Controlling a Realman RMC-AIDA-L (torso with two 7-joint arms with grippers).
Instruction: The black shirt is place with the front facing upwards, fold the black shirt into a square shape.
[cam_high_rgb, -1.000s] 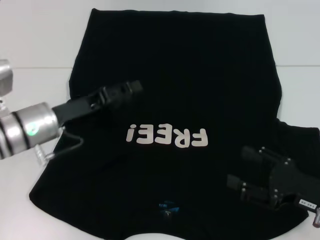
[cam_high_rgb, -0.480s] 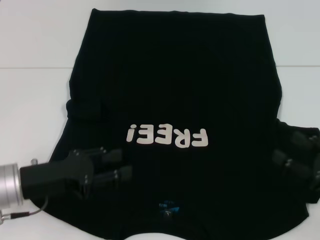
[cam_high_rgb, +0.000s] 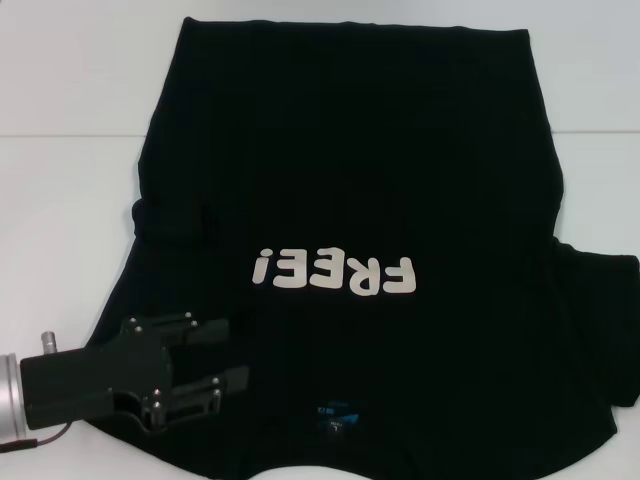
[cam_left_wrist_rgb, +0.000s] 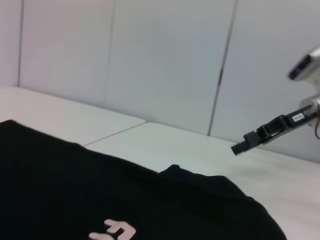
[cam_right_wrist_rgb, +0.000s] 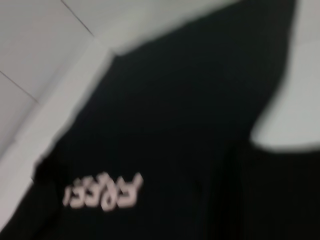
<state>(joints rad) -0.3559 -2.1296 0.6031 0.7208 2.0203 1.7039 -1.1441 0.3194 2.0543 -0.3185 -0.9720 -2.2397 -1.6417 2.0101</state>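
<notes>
We see the black shirt (cam_high_rgb: 360, 200) spread front-up across the middle of the white tabletop (cam_high_rgb: 70, 90), its hem toward the far edge and its collar toward the near edge, so the off-white "FREE!" print (cam_high_rgb: 334, 272) reads upside down from the head. A small blue neck label (cam_high_rgb: 335, 412) sits just inside the collar near the near edge. The sleeve on our left side is folded in over the body, leaving a bunched edge (cam_high_rgb: 150, 215), while the right sleeve (cam_high_rgb: 600, 300) still lies out flat toward the right edge of the tabletop.

The left gripper (cam_high_rgb: 235, 352) hovers low over the shirt's near-left shoulder area, close to the near-left corner of the tabletop; its two jaws stand apart with a clear gap, and they hold nothing. We cannot tell from the head view whether the lower jaw touches the cloth.

The head view shows no right arm at all. The left wrist view does: there the right gripper (cam_left_wrist_rgb: 240, 146) hangs in the air beyond the shirt's far side, over bare tabletop, with grey wall panels (cam_left_wrist_rgb: 165, 60) behind it. It is seen side-on, so we cannot tell how its jaws stand. The right wrist view looks down on the shirt and the print from above, well clear of the cloth.
</notes>
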